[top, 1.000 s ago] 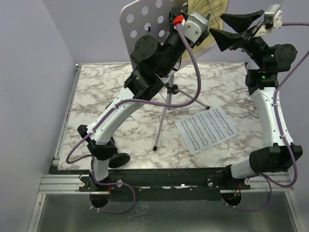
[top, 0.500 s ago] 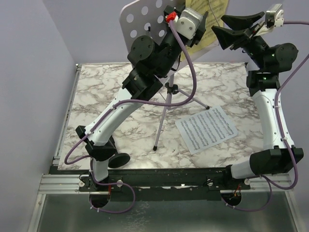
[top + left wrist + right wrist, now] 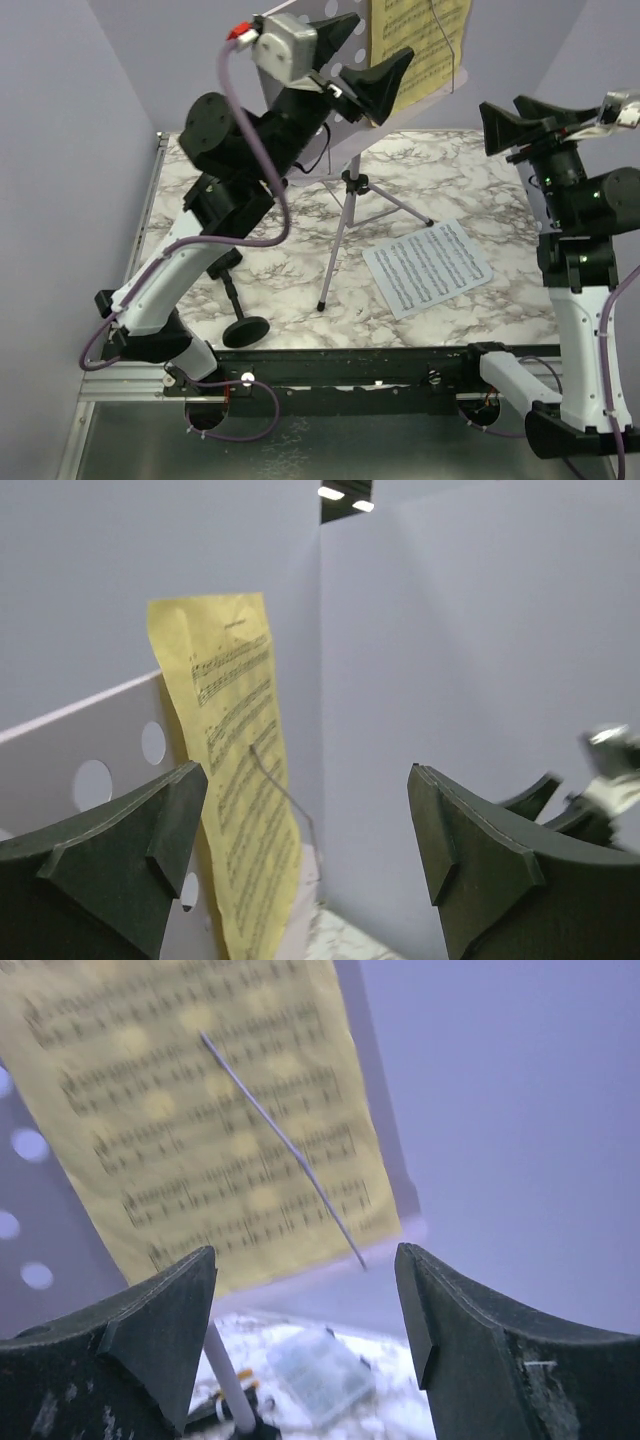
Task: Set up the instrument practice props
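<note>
The left gripper (image 3: 358,58) and right gripper (image 3: 518,118) are open and empty, raised near the yellow page (image 3: 425,40) on the stand (image 3: 337,243) by the table's (image 3: 200,190) far edge. The white page (image 3: 428,267) lies toward the right edge. The mic stand (image 3: 240,322) is at the near-left corner.

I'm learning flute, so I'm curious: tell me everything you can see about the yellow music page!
The yellow page is thin paper printed with rows of black music notes. It stands upright, leaning back against the lilac music stand, its bottom edge seemingly on the stand's ledge. A thin wire crosses its front, holding it in place.
</note>
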`<state>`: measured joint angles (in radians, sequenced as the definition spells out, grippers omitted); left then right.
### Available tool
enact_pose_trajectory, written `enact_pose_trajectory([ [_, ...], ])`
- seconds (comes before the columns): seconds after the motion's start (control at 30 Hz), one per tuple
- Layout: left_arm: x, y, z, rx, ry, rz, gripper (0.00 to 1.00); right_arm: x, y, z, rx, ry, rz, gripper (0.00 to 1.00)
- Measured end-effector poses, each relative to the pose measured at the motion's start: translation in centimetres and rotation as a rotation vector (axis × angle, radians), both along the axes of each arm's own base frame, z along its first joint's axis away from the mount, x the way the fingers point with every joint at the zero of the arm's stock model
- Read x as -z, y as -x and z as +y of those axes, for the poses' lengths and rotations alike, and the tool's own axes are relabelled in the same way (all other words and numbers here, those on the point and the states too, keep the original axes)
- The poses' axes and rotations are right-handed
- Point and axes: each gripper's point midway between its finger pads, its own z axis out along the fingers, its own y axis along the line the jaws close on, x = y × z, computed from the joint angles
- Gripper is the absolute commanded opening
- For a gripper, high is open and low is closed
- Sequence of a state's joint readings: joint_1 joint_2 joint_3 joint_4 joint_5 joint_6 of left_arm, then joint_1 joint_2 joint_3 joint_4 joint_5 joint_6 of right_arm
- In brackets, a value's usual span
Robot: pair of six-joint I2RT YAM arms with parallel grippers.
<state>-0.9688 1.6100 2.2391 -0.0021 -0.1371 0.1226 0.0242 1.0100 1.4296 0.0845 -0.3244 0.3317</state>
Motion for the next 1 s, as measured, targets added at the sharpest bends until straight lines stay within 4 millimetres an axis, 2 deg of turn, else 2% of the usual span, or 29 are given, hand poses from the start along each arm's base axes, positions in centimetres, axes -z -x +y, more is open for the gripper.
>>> enact_pose_trajectory([
  [0.03, -0.5, 1.0, 0.6, 0.038, 0.025, 0.007, 0.89, 1.4, 0.2, -0.5, 0.025, -0.012, 0.032, 0.78],
  [0.13, -1.4, 4.1, 2.2, 0.156, 0.079, 0.021, 0.89, 7.2, 0.2, -1.7, 0.093, -0.042, 0.154, 0.78],
  [0.23, -1.0, 6.6, 3.0, 0.271, 0.096, 0.050, 0.89, 16.1, -1.6, -2.7, 0.154, -0.081, 0.364, 0.78],
  [0.3, 0.2, 7.9, 2.9, 0.340, 0.086, 0.081, 0.89, 23.2, -2.8, -3.1, 0.186, -0.109, 0.539, 0.78],
  [0.37, 2.4, 8.6, 2.2, 0.401, 0.048, 0.132, 0.89, 31.0, -3.3, -3.3, 0.213, -0.141, 0.738, 0.78],
  [0.43, 4.5, 9.2, 1.4, 0.452, 0.005, 0.172, 0.89, 37.3, -2.8, -3.3, 0.239, -0.178, 0.919, 0.79],
  [0.5, 7.6, 9.8, 0.5, 0.502, -0.068, 0.222, 0.89, 42.1, -1.9, -3.4, 0.271, -0.221, 1.071, 0.84],
  [0.57, 10.9, 10.8, 0.0, 0.555, -0.147, 0.260, 0.91, 44.7, -1.3, -3.5, 0.299, -0.267, 1.161, 0.84],
  [0.63, 14.1, 12.1, 0.2, 0.598, -0.216, 0.293, 0.91, 46.1, -0.9, -3.7, 0.325, -0.314, 1.212, 0.84],
  [0.7, 16.5, 13.2, 1.2, 0.613, -0.257, 0.315, 0.92, 47.0, -0.7, -4.6, 0.364, -0.378, 1.236, 0.84],
  [0.77, 18.9, 14.6, 3.1, 0.616, -0.284, 0.329, 0.92, 48.2, -0.1, -6.3, 0.417, -0.469, 1.259, 0.83],
  [0.9, 21.5, 16.8, 6.5, 0.607, -0.289, 0.321, 0.92, 51.4, 2.6, -9.6, 0.569, -0.663, 1.354, 0.82],
  [1.0, 22.9, 17.4, 7.9, 0.594, -0.283, 0.319, 0.92, 52.6, 4.0, -10.6, 0.643, -0.733, 1.393, 0.81],
])
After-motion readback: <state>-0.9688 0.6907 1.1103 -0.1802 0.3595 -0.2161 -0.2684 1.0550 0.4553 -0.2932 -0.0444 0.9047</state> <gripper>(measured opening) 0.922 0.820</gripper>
